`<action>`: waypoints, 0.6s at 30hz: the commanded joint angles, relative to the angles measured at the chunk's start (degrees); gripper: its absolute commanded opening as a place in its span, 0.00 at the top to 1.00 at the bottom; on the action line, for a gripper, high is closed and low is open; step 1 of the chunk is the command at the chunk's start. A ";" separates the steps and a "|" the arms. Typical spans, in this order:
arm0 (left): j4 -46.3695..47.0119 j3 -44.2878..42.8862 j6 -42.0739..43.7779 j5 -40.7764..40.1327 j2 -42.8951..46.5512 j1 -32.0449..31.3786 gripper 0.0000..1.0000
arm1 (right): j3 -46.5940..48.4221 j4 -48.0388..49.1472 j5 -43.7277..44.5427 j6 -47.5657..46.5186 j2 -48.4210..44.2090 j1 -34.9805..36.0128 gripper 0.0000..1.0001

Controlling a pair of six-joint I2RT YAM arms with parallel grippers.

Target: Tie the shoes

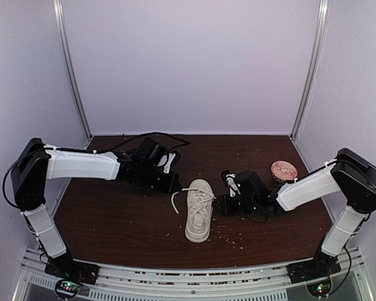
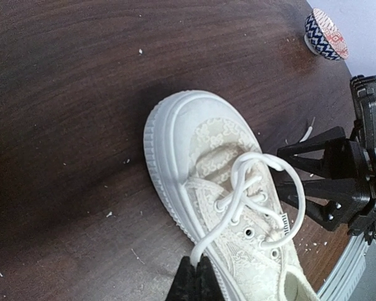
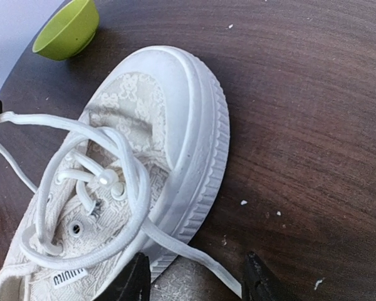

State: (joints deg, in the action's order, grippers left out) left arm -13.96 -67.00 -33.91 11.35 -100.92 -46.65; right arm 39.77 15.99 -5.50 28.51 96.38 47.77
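Observation:
The off-white sneaker [image 1: 198,212] lies in the middle of the table, toe away from the arm bases, with its white laces [image 1: 199,195] loosely looped over the eyelets. My left gripper [image 1: 175,185] is at the shoe's left side. In the left wrist view it [image 2: 197,268] is shut on one white lace [image 2: 237,182] that runs down off the shoe [image 2: 194,125]. My right gripper [image 1: 225,202] is at the shoe's right side. In the right wrist view it [image 3: 194,282] is open beside the sole [image 3: 203,157], and the other lace end [image 3: 200,257] lies loose on the table between its fingers.
A patterned red and blue bowl [image 1: 283,170] stands at the back right and shows in the left wrist view [image 2: 326,34]. A green bowl [image 3: 67,28] stands beyond the toe on the left. Small crumbs are scattered on the dark wooden table [image 1: 113,219].

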 commanded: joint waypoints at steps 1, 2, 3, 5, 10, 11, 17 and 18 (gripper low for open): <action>0.33 0.43 1.08 -0.37 1.66 0.15 1.00 | -2.53 10.42 -8.96 -0.88 1.49 -1.78 0.49; 0.33 0.54 0.95 -0.32 1.61 0.16 1.00 | -2.51 10.86 -10.10 -1.26 1.69 -2.25 0.48; 0.33 0.56 0.90 -0.34 1.54 0.16 1.00 | -2.50 11.23 -11.46 -1.63 1.94 -2.74 0.48; 0.25 0.54 0.73 -0.32 1.39 0.16 1.00 | -2.10 11.81 -14.04 -2.56 2.60 -3.40 0.48; 0.18 0.45 0.23 -0.34 1.17 0.16 1.00 | -0.45 10.01 -16.94 -4.89 4.30 -4.29 0.63; 0.08 0.38 0.18 -0.40 1.17 0.12 1.00 | -0.46 9.90 -17.14 -5.30 4.42 -4.41 0.68; -0.37 0.41 -0.03 -1.62 1.43 0.16 1.00 | -0.93 8.80 -17.66 -6.98 4.38 -4.86 0.99; -0.44 0.58 -0.16 -2.25 1.66 0.16 1.00 | -1.19 8.53 -17.70 -7.06 3.96 -4.87 1.00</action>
State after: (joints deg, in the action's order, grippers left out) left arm -14.79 -66.87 -33.95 11.05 -100.82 -46.65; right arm 38.37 24.93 -21.80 23.09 100.44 43.24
